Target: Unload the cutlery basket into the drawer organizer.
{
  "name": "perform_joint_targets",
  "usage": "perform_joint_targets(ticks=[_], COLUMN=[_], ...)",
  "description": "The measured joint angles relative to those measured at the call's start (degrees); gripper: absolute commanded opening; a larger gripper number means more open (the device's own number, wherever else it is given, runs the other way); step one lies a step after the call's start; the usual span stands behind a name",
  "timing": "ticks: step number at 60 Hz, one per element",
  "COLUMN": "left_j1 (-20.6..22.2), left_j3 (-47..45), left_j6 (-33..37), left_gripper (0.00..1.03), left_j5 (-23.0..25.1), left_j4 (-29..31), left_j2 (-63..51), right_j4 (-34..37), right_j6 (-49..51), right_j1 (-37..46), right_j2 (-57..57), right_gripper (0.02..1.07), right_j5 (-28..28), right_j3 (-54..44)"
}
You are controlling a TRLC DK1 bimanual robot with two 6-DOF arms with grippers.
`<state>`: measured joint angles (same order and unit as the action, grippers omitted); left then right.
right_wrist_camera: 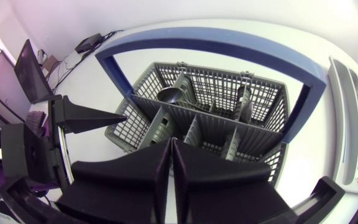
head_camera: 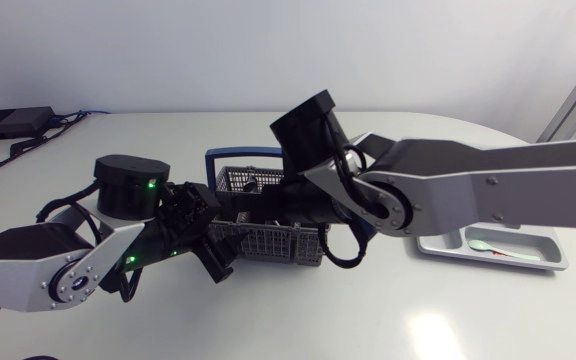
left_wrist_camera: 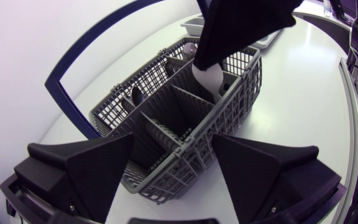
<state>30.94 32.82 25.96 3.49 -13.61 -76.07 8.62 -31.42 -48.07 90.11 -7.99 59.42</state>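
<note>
The grey mesh cutlery basket [head_camera: 268, 240] with a blue handle [right_wrist_camera: 216, 40] stands mid-table. My left gripper [left_wrist_camera: 174, 142] straddles its near end, one broad finger against each side. My right gripper [left_wrist_camera: 207, 59] reaches down into a far compartment. Its fingers [right_wrist_camera: 185, 180] are pressed together on a white utensil [left_wrist_camera: 210, 79], which shows just under them. A dark spoon [right_wrist_camera: 169, 94] and another dark utensil [right_wrist_camera: 244, 102] stand in other compartments, with a pale purple piece [left_wrist_camera: 190, 46] at the far end. The grey drawer organizer [head_camera: 538, 262] lies to the right with a green spoon [head_camera: 480, 245] in it.
A black box [head_camera: 13, 122] with cables lies at the table's back left corner. Both arms crowd over the basket in the middle. A red-pink utensil [head_camera: 513, 256] lies in the organizer beside the green spoon.
</note>
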Motion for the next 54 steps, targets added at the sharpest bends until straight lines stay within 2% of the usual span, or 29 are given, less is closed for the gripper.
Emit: perform_joint_targets(ticks=[9,28,41,54], left_j1=[0.0,0.0,0.4,0.4], left_j3=[0.0,0.0,0.0,0.0], left_j6=[0.0,0.0,0.0,0.0], left_gripper=[0.88,0.88,0.88,0.88], left_j5=[-0.2,-0.4,-0.6,-1.0], left_j4=[0.0,0.0,0.0,0.0], left_j2=[0.0,-0.1,-0.1,-0.1], right_j4=[-0.8,-0.6,4.8,11.5], right_j6=[0.9,-0.3,-3.6,-4.3], right_j1=[-0.6,6.2,13.3,22.3], right_j2=[-4.2,-16.7,-20.9,-25.9], right_gripper=[0.08,0.08,0.08,0.08], right_j5=[0.0,15.7,26.0,29.2], right_j3=[-2.2,-2.9,-2.7,-2.7])
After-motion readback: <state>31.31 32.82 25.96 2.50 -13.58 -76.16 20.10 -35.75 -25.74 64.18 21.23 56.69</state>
